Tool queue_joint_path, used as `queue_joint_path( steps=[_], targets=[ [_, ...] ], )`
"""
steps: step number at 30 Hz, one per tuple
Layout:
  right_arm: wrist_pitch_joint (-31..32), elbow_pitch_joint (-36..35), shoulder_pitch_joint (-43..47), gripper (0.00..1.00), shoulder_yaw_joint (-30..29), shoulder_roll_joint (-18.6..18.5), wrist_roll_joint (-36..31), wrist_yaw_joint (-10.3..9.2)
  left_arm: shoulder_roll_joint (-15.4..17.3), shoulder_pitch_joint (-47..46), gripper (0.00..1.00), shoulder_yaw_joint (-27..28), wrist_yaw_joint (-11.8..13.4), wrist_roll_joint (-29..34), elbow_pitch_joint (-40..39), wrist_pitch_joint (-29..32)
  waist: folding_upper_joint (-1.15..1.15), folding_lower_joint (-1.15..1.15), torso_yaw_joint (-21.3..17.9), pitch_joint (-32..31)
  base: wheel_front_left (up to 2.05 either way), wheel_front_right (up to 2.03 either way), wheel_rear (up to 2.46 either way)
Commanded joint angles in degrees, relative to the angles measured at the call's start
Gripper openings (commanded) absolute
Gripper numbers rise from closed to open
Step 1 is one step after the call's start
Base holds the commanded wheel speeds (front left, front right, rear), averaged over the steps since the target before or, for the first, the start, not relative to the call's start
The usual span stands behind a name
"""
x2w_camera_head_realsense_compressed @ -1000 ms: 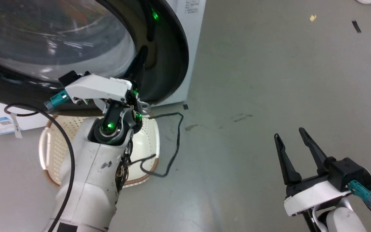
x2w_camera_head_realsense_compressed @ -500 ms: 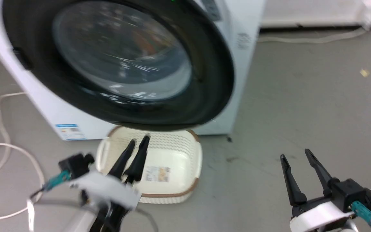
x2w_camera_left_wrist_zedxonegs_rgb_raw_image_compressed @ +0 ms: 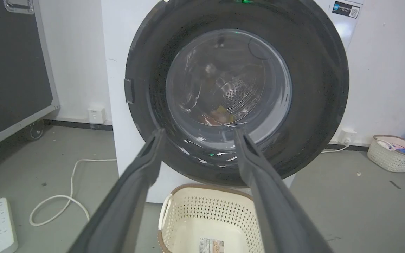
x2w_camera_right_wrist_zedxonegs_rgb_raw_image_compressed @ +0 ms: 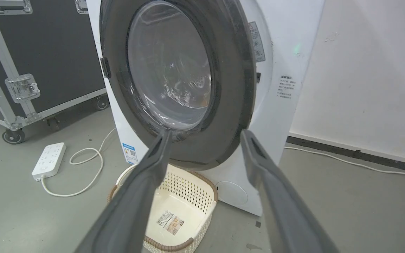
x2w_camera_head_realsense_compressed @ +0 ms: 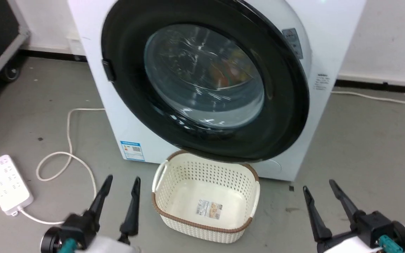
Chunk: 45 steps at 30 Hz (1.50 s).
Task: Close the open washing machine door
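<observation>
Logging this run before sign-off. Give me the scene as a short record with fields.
door: washing machine door stands ajar, its right edge away from the white machine front; not latched
left hand: open, empty, apart from the door
right hand: open, empty, apart from the door
below door: white basket, brown rim, only a label inside
floor, robot's left: white power strip and looped cable

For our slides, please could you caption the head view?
Washer door stands partly open above basket; left claw and right claw open.
</observation>
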Motion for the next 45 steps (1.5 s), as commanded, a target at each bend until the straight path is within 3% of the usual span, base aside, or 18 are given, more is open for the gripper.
queue_joint_path(
  steps=[1,5,11,12,13,19,24,30,35,40,45],
  targets=[
    [-0.25,-0.11,1.11,1.00,0.11,0.02,-0.23,0.05,-0.15,1.14,1.00,0.36,0.35,1.97,-0.30,-0.28,0.00,0.01,0.79,-0.58,0.00,0.00,0.00],
    [-0.25,0.35,2.50,1.00,0.74,0.02,0.29,0.05,-1.83,3.51,1.00,1.67,1.48,7.95,-0.75,-0.28,0.00,0.01,1.69,-0.68,0.00,0.00,0.00],
    [-0.14,1.19,3.23,1.00,2.22,0.02,1.05,0.05,-2.91,4.73,1.00,0.75,-0.28,13.03,0.19,-0.29,0.00,0.01,2.99,0.03,0.00,0.00,0.00],
    [-0.04,1.31,3.16,0.37,2.54,0.02,1.11,0.05,-3.19,4.66,1.00,0.78,-0.59,13.30,0.31,-0.29,0.00,0.01,3.27,0.30,0.00,0.00,0.00],
    [-0.04,1.18,2.97,0.00,2.73,0.02,1.19,0.05,-3.41,4.54,1.00,0.82,-0.90,13.58,0.45,-0.29,0.00,0.01,3.58,0.65,0.00,0.00,0.00],
    [1.02,-0.91,-1.72,0.00,5.40,-2.76,1.68,0.05,-4.83,2.05,1.00,0.40,-2.34,15.75,0.32,-0.29,0.00,0.01,5.99,6.48,0.00,0.00,0.00],
    [4.45,-1.46,-11.01,0.00,8.60,-9.78,3.85,0.05,-6.82,-1.33,1.00,-0.16,-2.99,17.07,-0.25,-0.29,0.00,0.01,8.66,12.83,0.00,0.00,0.00],
    [9.28,2.49,-23.79,0.00,12.26,-20.08,11.76,0.05,-8.77,-4.76,1.00,-0.53,-3.30,18.07,-0.26,-0.29,0.00,0.01,11.68,18.86,0.00,0.00,0.00],
    [10.94,7.39,-33.33,0.00,12.95,-26.14,16.84,0.05,-10.04,-6.83,1.00,-1.03,-3.54,18.35,-0.48,-0.29,0.00,0.01,13.61,21.81,0.00,0.00,0.00],
    [12.18,13.43,-40.12,0.00,11.48,-28.63,18.88,0.05,-10.74,-7.80,1.00,-1.62,-3.91,18.65,-0.52,-0.29,0.00,0.01,14.66,23.10,0.00,0.00,0.00],
    [13.32,19.98,-46.18,0.00,7.86,-28.86,19.39,0.05,-11.03,-8.49,1.00,-1.50,-4.28,18.86,-0.62,-0.29,0.00,0.01,15.24,24.05,0.00,0.00,0.00]
  ],
)
